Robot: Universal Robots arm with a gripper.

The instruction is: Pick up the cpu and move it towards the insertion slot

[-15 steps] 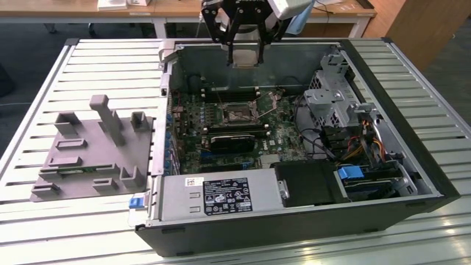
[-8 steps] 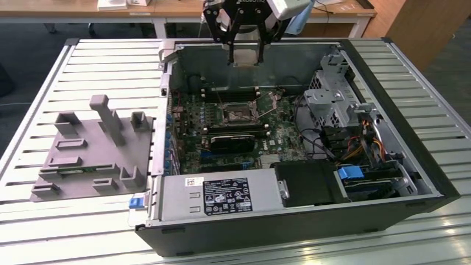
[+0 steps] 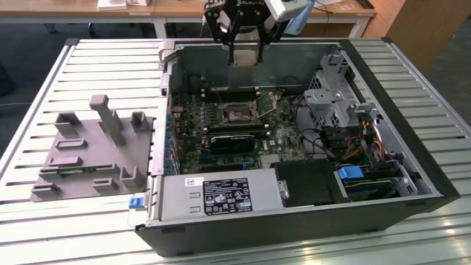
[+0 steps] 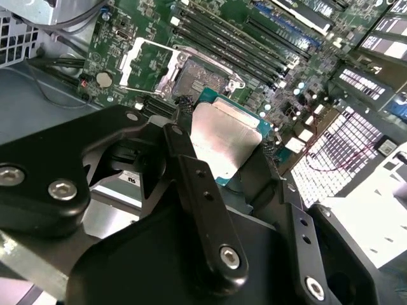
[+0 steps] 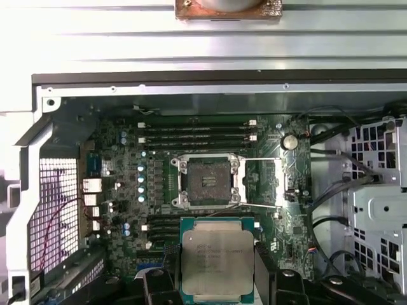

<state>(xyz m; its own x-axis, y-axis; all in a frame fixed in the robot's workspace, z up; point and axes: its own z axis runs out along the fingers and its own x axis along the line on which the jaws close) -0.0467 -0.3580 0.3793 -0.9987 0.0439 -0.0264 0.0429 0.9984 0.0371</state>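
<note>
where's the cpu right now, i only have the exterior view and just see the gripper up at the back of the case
Observer: The cpu is in the gripper, clamped between its two black fingers, metal top facing the first wrist camera.
Operator: socket free?
Observer: Yes. In the first wrist view the insertion slot has its metal frame swung open and a bare dark centre.
Operator: is the chip over it yet
Observer: Not yet. In the first wrist view the chip sits beside the slot, its edge just clear of the frame.
</note>
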